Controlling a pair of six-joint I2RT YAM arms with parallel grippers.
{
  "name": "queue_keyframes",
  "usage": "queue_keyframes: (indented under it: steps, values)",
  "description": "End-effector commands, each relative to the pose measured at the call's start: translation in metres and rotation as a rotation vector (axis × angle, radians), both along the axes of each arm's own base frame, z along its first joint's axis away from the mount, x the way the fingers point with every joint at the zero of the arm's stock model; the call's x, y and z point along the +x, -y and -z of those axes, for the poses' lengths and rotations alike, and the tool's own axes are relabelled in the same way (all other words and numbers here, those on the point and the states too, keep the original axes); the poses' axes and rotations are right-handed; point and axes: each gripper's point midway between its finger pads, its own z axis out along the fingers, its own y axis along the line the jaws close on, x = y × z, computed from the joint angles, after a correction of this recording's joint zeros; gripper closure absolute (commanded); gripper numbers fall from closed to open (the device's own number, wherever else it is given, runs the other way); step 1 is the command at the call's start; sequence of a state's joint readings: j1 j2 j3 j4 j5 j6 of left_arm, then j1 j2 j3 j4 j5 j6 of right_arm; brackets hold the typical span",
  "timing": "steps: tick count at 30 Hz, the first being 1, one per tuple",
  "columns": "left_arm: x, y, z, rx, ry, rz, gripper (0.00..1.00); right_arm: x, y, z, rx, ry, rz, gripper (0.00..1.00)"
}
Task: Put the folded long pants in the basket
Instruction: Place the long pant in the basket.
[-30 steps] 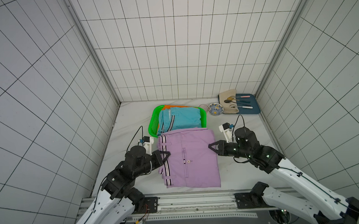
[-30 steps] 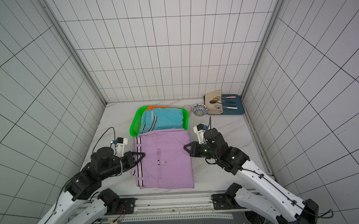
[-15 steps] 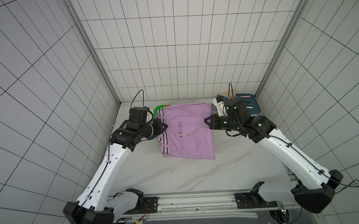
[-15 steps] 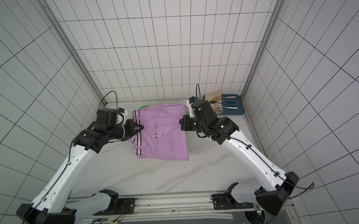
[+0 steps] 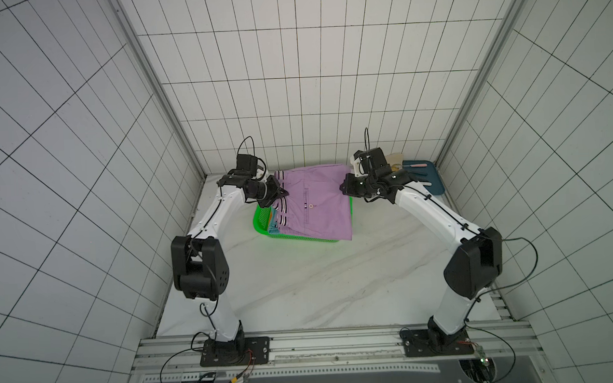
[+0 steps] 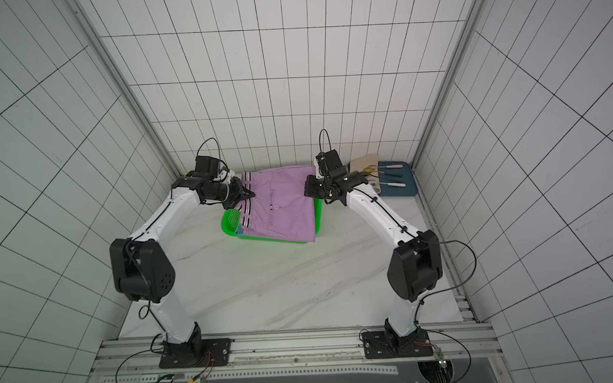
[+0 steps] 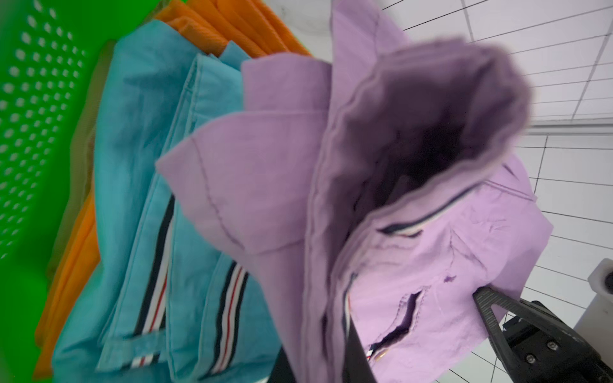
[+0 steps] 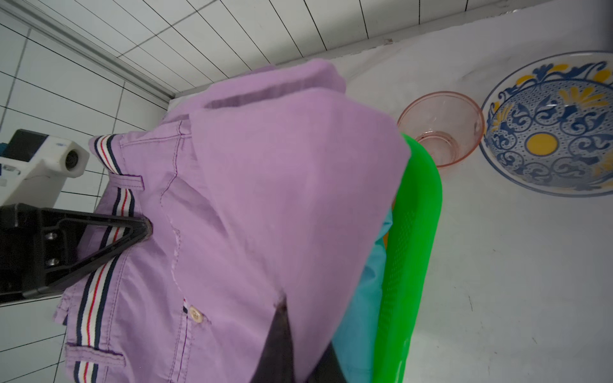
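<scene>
Lilac cloth pants (image 5: pixel 313 206) look soft, light and floppy above the basket (image 5: pixel 300 238). Left gripper (image 5: pixel 282 193) and right gripper (image 5: pixel 342 189) each pinch an opposite side edge, which should hold the fold flat.

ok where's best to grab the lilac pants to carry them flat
Pinch the lilac pants at two opposite side edges: the striped edge from the robot's left, the plain edge from its right, as the left gripper and right gripper do. A wide, limp folded stack would likely sag from one point.
</scene>
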State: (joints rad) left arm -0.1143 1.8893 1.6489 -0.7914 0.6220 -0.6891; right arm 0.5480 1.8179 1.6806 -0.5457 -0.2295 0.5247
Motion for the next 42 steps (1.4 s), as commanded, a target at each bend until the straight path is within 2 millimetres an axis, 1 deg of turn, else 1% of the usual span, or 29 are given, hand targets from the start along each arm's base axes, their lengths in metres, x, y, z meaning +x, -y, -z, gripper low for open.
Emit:
queue_keyframes:
  steps: [1, 2, 3, 5, 7, 8, 10, 13, 17, 20, 22, 24, 26, 28, 29, 30, 31, 33, 34, 35, 37, 38, 40, 41, 42]
  values:
    - [0.023, -0.044, 0.053, 0.015, -0.118, -0.11, 1.0, 0.034, 0.018, 0.036, -0.017, -0.049, 0.062, 1.0]
    - [0.024, -0.047, 0.063, 0.017, -0.135, -0.117, 1.0, 0.036, 0.014, 0.056, -0.019, -0.086, 0.059, 1.0]
    - [0.026, -0.053, 0.071, 0.028, -0.144, -0.13, 1.0, 0.037, 0.012, 0.071, -0.02, -0.112, 0.057, 1.0]
    - [0.027, -0.059, 0.075, 0.06, -0.145, -0.15, 1.0, 0.039, 0.009, 0.093, -0.024, -0.142, 0.054, 1.0]
    - [0.029, -0.063, 0.074, 0.075, -0.129, -0.147, 1.0, 0.043, 0.011, 0.106, -0.044, -0.156, 0.065, 1.0]
    - [0.03, -0.065, 0.074, 0.082, -0.126, -0.145, 1.0, 0.045, 0.013, 0.11, -0.049, -0.16, 0.069, 1.0]
    - [0.033, -0.066, 0.074, 0.092, -0.121, -0.142, 1.0, 0.048, 0.015, 0.11, -0.052, -0.157, 0.071, 1.0]
    - [0.037, -0.068, 0.075, 0.101, -0.125, -0.149, 1.0, 0.052, 0.02, 0.102, -0.06, -0.131, 0.082, 1.0]
    - [0.05, -0.069, 0.065, 0.114, -0.088, -0.149, 1.0, 0.053, 0.021, 0.081, -0.047, -0.079, 0.08, 1.0]
    - [0.057, -0.066, 0.057, 0.114, -0.056, -0.138, 1.0, 0.054, 0.023, 0.067, -0.039, -0.033, 0.08, 1.0]
    - [0.06, -0.066, 0.053, 0.12, -0.038, -0.138, 1.0, 0.055, 0.024, 0.066, -0.05, -0.016, 0.075, 1.0]
    - [0.061, -0.067, 0.058, 0.135, -0.037, -0.144, 1.0, 0.058, 0.029, 0.075, -0.087, -0.011, 0.085, 1.0]
    - [0.058, -0.068, 0.068, 0.14, -0.062, -0.149, 1.0, 0.061, 0.033, 0.083, -0.122, -0.009, 0.09, 1.0]
    - [0.054, -0.071, 0.073, 0.16, -0.095, -0.163, 1.0, 0.062, 0.035, 0.082, -0.134, 0.004, 0.081, 0.82]
    - [0.052, -0.074, 0.071, 0.18, -0.094, -0.175, 0.91, 0.061, 0.035, 0.08, -0.136, 0.009, 0.075, 0.72]
    - [0.049, -0.079, 0.066, 0.207, -0.089, -0.19, 0.75, 0.059, 0.034, 0.075, -0.129, 0.016, 0.068, 0.62]
    - [0.048, -0.082, 0.059, 0.231, -0.073, -0.205, 0.63, 0.057, 0.035, 0.071, -0.124, 0.02, 0.065, 0.58]
    - [0.041, -0.09, 0.037, 0.283, -0.04, -0.242, 0.38, 0.052, 0.039, 0.055, -0.115, 0.04, 0.086, 0.5]
    - [0.036, -0.091, 0.025, 0.298, -0.025, -0.257, 0.31, 0.048, 0.043, 0.048, -0.114, 0.043, 0.105, 0.49]
    - [0.029, -0.09, 0.012, 0.31, -0.008, -0.27, 0.3, 0.043, 0.048, 0.037, -0.111, 0.052, 0.129, 0.48]
    - [0.014, -0.085, -0.011, 0.342, 0.025, -0.287, 0.31, 0.031, 0.051, 0.018, -0.098, 0.082, 0.138, 0.49]
    - [0.004, -0.079, -0.022, 0.367, 0.046, -0.289, 0.39, 0.022, 0.049, 0.005, -0.092, 0.112, 0.135, 0.52]
    - [-0.016, -0.063, -0.039, 0.408, 0.086, -0.283, 0.58, 0.003, 0.04, -0.01, -0.106, 0.165, 0.11, 0.6]
    - [-0.026, -0.053, -0.044, 0.415, 0.108, -0.272, 0.73, -0.009, 0.03, -0.015, -0.113, 0.187, 0.08, 0.65]
    - [-0.035, -0.043, -0.045, 0.409, 0.125, -0.259, 0.85, -0.02, 0.02, -0.018, -0.12, 0.204, 0.048, 0.68]
